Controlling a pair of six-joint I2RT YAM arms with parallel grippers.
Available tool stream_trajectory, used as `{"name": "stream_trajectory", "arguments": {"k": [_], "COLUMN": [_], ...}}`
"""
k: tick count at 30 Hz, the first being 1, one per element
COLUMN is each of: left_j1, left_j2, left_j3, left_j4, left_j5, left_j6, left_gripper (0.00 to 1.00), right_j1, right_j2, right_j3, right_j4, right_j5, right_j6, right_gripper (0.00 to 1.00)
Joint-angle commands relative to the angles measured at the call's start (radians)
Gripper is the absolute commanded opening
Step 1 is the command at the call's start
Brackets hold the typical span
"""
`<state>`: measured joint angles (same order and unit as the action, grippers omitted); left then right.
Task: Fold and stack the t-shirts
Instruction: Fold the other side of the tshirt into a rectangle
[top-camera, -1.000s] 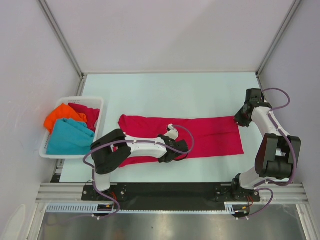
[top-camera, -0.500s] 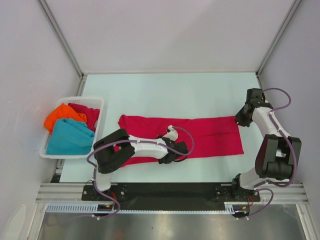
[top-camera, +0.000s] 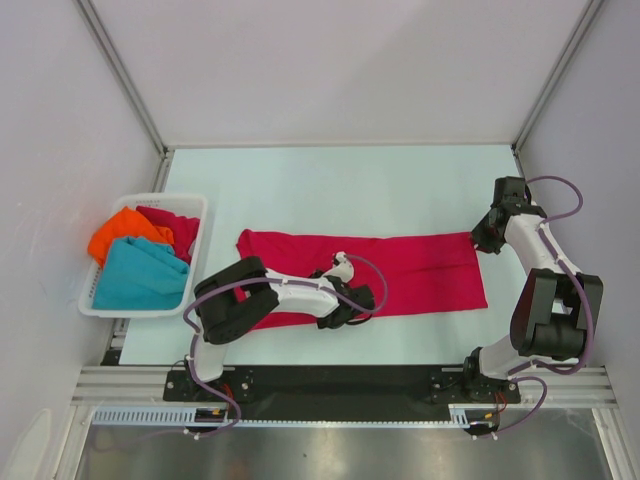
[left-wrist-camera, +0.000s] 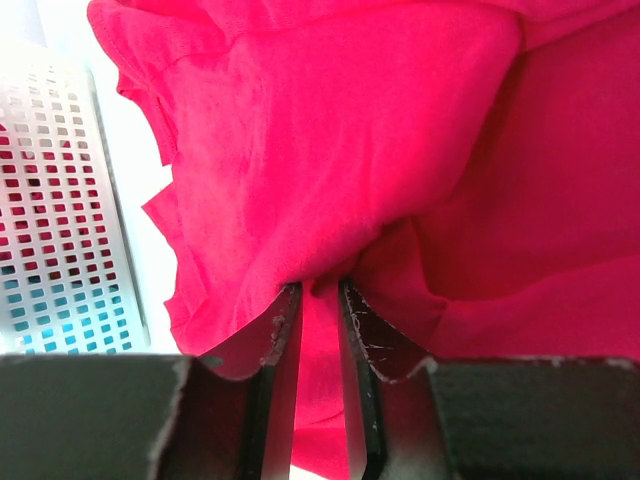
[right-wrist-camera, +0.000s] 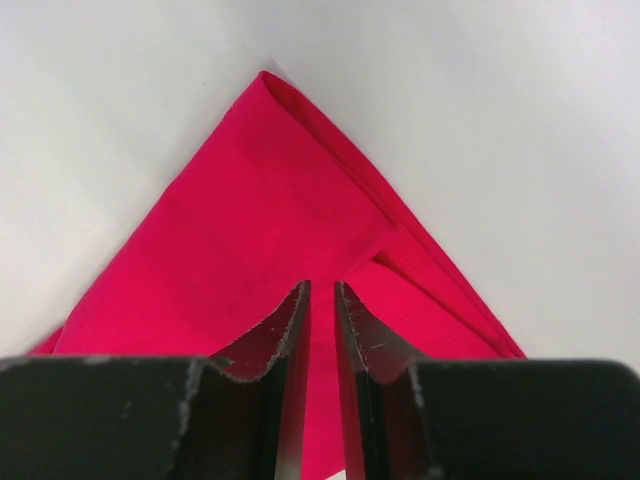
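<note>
Item: one crimson t-shirt, laid out as a long band across the middle of the pale table, running left to right, with its near left part bunched into folds. Left gripper: lowered onto the near edge of the band, left of its middle. Its jaws are drawn nearly together, and a raised ridge of the red cloth is between them, not yet pinched. Right gripper: set at the far right corner of the same shirt. Its jaws are a narrow slit apart and red cloth is seen in the gap. It seems to be nipped there, though the contact itself is hidden by the fingers. White slotted basket: placed at the table's left edge, apart from the spread shirt. It contains an orange t-shirt, a teal t-shirt nearest the arms, and a second crimson t-shirt, only partly in view.
</note>
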<state>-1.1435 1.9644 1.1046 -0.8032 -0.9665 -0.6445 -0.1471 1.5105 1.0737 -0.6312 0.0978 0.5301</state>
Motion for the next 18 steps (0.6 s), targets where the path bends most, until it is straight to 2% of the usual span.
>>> {"name": "stream_trajectory", "arguments": {"k": [1,9,12,18], "left_j1": [0.014,0.021,0.021,0.021], "left_j2": [0.008,0.001,-0.001,-0.01], "left_j3": [0.02,0.024,0.026,0.037], "left_j4": [-0.01,-0.01,-0.01,-0.005], "left_j5": [-0.046,-0.048,-0.041,-0.011], "left_j6": [0.009,0.008,0.006,0.016], "left_gripper": [0.25,0.25,0.22,0.01], "right_j1": [-0.006,-0.008,-0.008,-0.008], "right_j2": [-0.033,-0.038,-0.036,-0.039], "right_j3": [0.011,0.014,0.012,0.012], "right_j4": [-0.004,-0.002,-0.002,-0.001], "right_j5": [0.011,0.011,0.008,0.008], "right_j6": [-0.018,-0.018,-0.018,-0.016], "right_gripper": [0.2,0.2,0.2,0.2]}}
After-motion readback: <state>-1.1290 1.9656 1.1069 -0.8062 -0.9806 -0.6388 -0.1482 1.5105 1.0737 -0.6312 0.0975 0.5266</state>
